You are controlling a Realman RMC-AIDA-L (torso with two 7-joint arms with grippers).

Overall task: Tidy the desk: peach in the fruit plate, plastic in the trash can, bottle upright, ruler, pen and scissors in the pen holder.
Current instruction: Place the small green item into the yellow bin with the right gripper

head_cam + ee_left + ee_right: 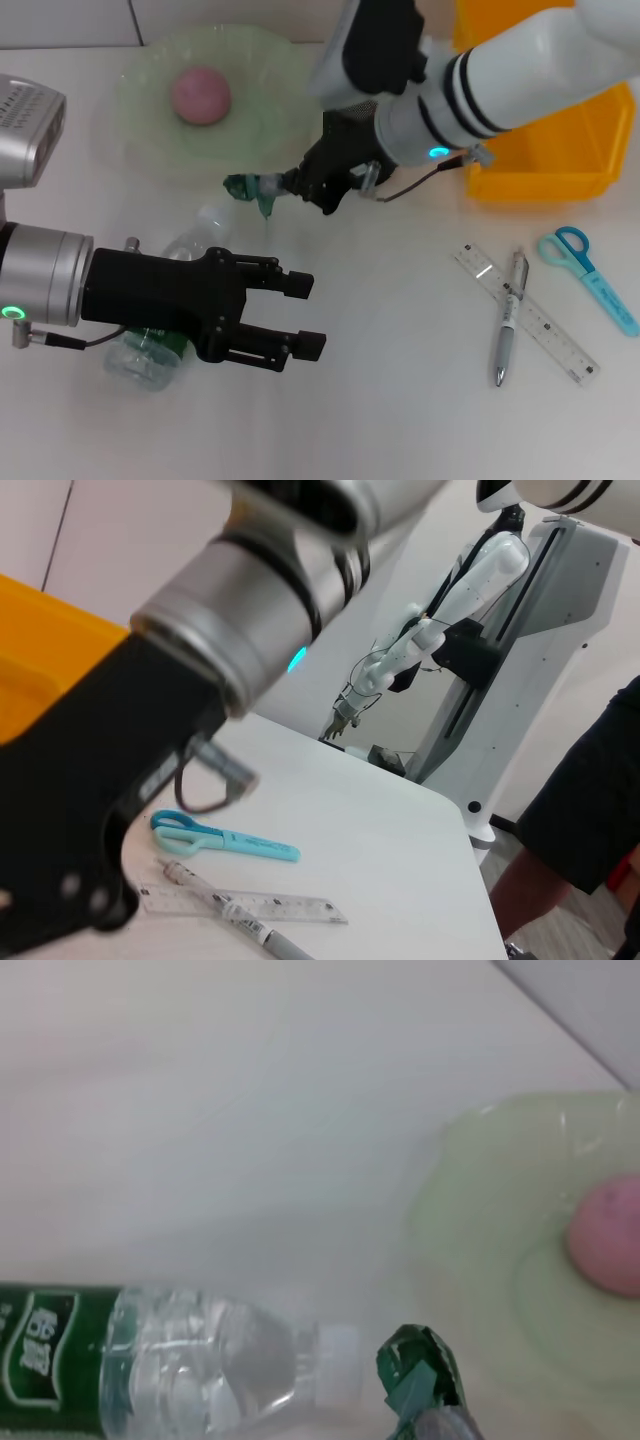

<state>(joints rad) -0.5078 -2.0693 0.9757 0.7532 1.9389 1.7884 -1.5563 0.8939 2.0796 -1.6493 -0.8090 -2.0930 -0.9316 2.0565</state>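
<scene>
Pinched in the jaws of the right gripper [285, 185] is a crumpled green scrap of plastic [248, 190], held above the white desk [380, 400] just off the near edge of the pale green fruit plate [150, 100]. That plate holds the pink peach [201, 96], sitting a little off its middle. Spread apart with nothing between them, the jaws of the left gripper [300, 315] hover over the desk beside the clear bottle [165, 300], which lies on its side with its green label partly under the arm and its cap toward the plate. At the far right stands the yellow bin [545, 160]; what it contains cannot be seen. Near it on the desk lie the clear ruler [545, 325], the silver pen [508, 320] crossing over it, and the blue scissors [590, 275] just beside them.
</scene>
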